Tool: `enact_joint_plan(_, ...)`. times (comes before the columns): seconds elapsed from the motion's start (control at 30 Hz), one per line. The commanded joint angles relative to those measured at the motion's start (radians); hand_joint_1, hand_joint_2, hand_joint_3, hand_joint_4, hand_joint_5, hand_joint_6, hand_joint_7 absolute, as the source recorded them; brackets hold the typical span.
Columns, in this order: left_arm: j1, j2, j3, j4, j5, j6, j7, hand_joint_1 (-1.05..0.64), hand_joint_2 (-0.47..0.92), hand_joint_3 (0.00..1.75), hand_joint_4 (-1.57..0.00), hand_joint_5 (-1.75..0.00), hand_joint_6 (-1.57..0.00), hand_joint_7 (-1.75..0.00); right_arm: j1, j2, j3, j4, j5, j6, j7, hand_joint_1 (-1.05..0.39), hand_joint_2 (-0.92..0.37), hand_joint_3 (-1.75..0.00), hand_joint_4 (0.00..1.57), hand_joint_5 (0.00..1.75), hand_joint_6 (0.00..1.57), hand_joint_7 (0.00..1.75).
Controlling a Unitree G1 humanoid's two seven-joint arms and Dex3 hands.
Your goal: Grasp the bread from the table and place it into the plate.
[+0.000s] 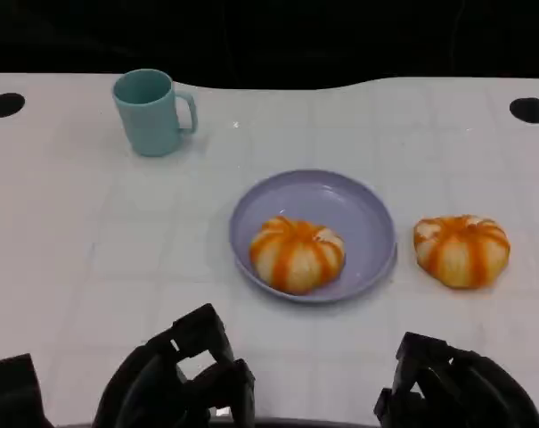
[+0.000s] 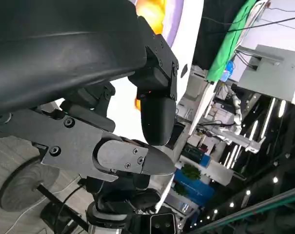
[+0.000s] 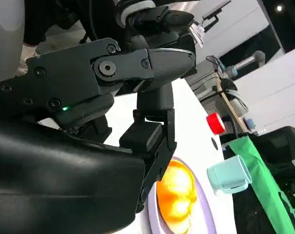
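The white surface (image 1: 91,250) filled most of the head view, and I judged its wide bare stretch was what gave both arms room to rest low at the bottom edge. Next in size was the lilac plate (image 1: 358,209), a little right of centre, set within what looked like easy reach of either arm. One orange-striped bread (image 1: 297,253) already lay inside it, toward its lower left, so I took that part of the job as done. The second bread (image 1: 461,250) sat on the surface at the right of the frame, just beside the plate's rim but apart from it, and this I read as the piece left to fetch; being on that side, it seemed to suit my right hand (image 1: 456,392). That hand sat at the lower right, below the loose bread and well short of it, fingers nearly closed and holding nothing. My left hand (image 1: 184,379) sat at the lower left, likewise with nothing in it, fingers closed. The teal mug (image 1: 151,111) stood upright at the upper left, handle to the right, well away from the plate, so I expected no trouble from it. Smallest were two dark round holes (image 1: 529,110) near the surface's far corners.
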Motion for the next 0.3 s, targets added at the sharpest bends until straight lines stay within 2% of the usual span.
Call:
enact_joint_plan(0.03, -0.003, 0.009, 0.011, 0.012, 0.010, -0.001, -0.010, -0.57, 0.92, 0.14, -0.84, -1.75, -0.57, -1.75, -0.006, -0.007, -0.013, 0.010, 0.010, -0.019, 0.011, -0.71, -0.92, -0.23, 0.88, 1.60, 0.77, 1.37)
enact_joint_plan(0.3, -0.004, 0.011, 0.013, 0.014, 0.012, 0.003, -0.010, -0.57, 0.92, 0.15, -0.84, -1.75, -0.57, -1.75, -0.010, -0.005, -0.013, 0.025, 0.012, -0.027, 0.022, -0.72, -0.92, -0.22, 0.88, 1.59, 0.77, 1.35)
